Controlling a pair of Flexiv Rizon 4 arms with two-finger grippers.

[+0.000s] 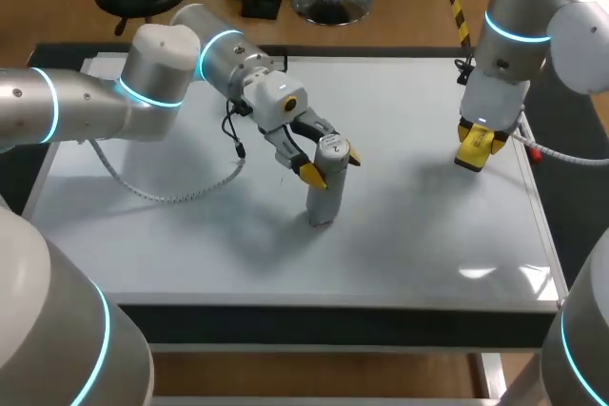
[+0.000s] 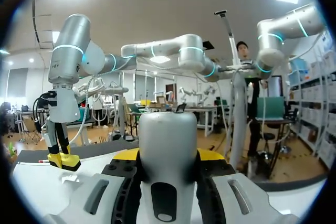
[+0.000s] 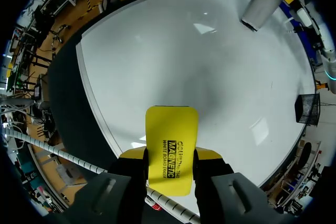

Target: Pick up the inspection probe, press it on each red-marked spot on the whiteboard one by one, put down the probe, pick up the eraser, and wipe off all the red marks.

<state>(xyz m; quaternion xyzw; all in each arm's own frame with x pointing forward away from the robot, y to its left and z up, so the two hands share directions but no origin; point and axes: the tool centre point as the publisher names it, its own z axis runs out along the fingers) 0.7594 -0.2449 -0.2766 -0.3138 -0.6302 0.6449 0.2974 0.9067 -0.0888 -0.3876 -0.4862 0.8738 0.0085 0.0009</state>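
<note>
Whiteboard (image 1: pixel 409 235) takes up nearly the whole dark surface (image 1: pixel 285 325), lying flat with just a dark strip showing along the front and sides.

Left arm (image 1: pixel 86 106) comes in from its side and reaches to about the middle of the whiteboard. Right arm (image 1: pixel 519 26) hangs down over the board's right side, near the far right corner, well apart from the other one.

Inspection probe (image 1: pixel 326 192) is a grey cylinder standing pretty much upright, leaning a touch, in the middle of the board. Its lower end is right down at the board, though I can't tell how firmly it's on there. Left gripper (image 1: pixel 331 164) is clamped on the probe's upper part, a yellow tip on each side. The left wrist view shows it nicely: the probe (image 2: pixel 165 129) sits squeezed between the two fingers of the left gripper (image 2: pixel 167 153).

Eraser (image 3: pixel 172 148) is a flat yellow block gripped in the right gripper (image 3: pixel 170 154), one finger pressed on each long side, sticking out past the tips toward the board. From the head view the right gripper (image 1: pixel 476 149) sits just inside the board's right edge. The eraser is held above the board, not touching it.

Smallest bit: a thin white cable (image 1: pixel 143 187) from the left arm droops in a loop onto the board's left half.
</note>
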